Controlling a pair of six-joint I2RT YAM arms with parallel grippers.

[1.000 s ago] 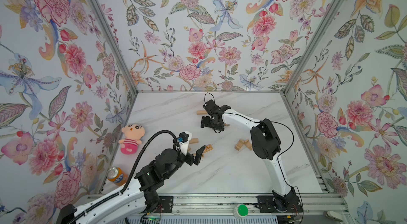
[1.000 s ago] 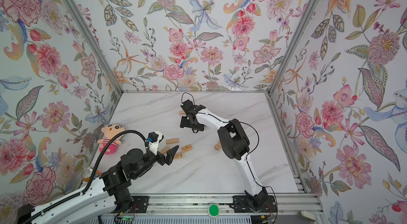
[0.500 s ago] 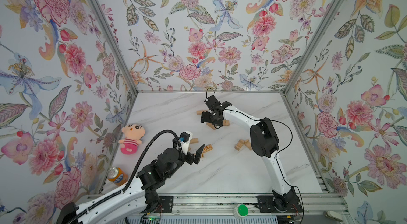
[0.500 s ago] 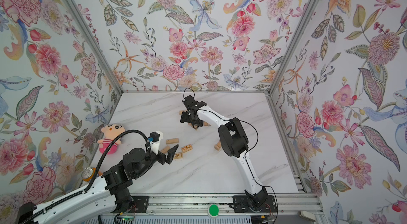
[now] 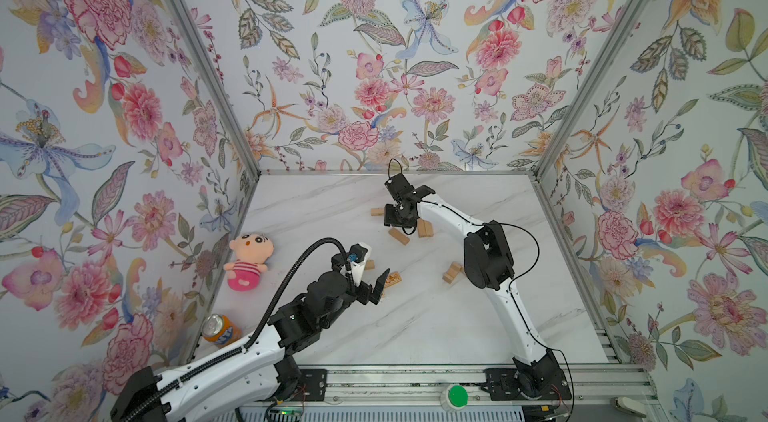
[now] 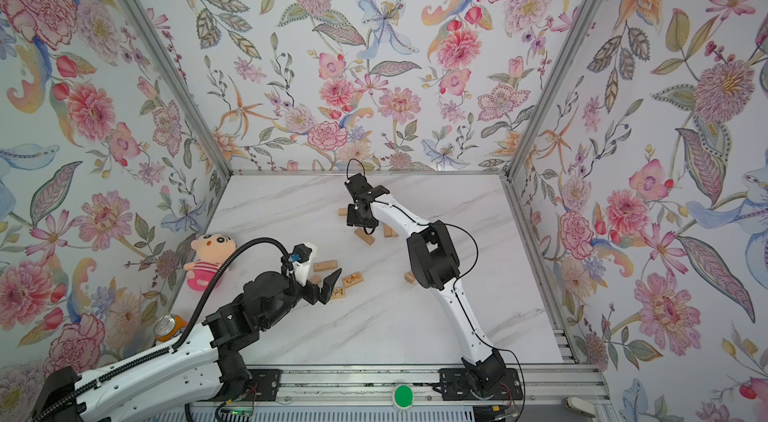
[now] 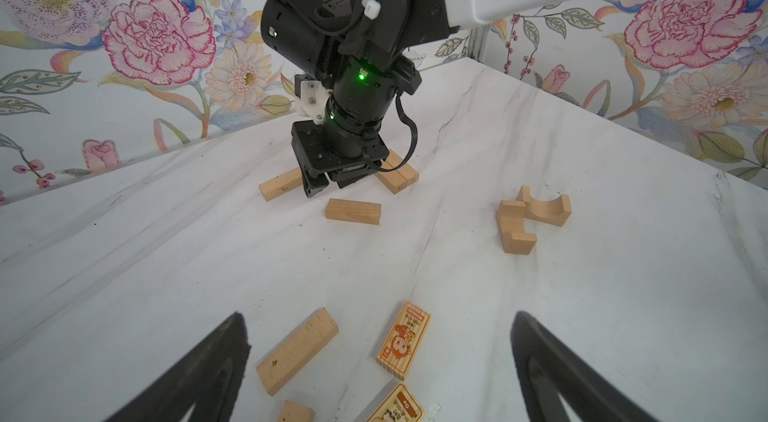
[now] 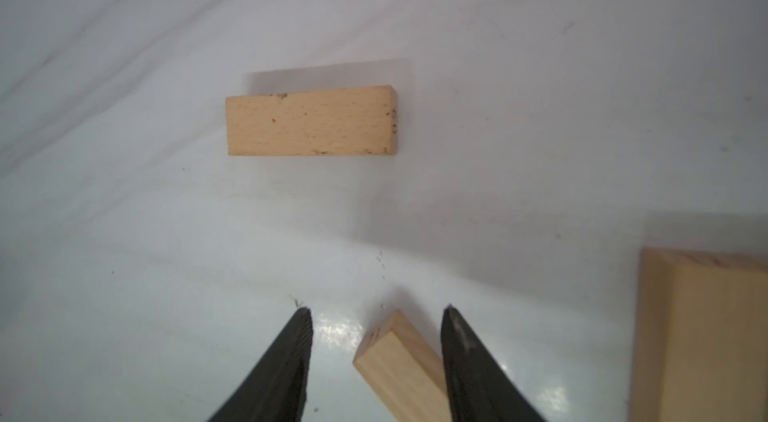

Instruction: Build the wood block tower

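Here, no wood block lies between the fingers (image 8: 461,357) of the part-spread right hand (image 8: 378,309).

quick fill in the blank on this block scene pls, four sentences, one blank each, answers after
1. The left gripper hovers with its jaws ___ near the printed blocks.
2. The right gripper has no wood ___ between its fingers.
3. The can near the plush doll is ___ in colour.
4. In both top views the plush doll lies on the ___ side of the table.

Answers: open; block; orange; left
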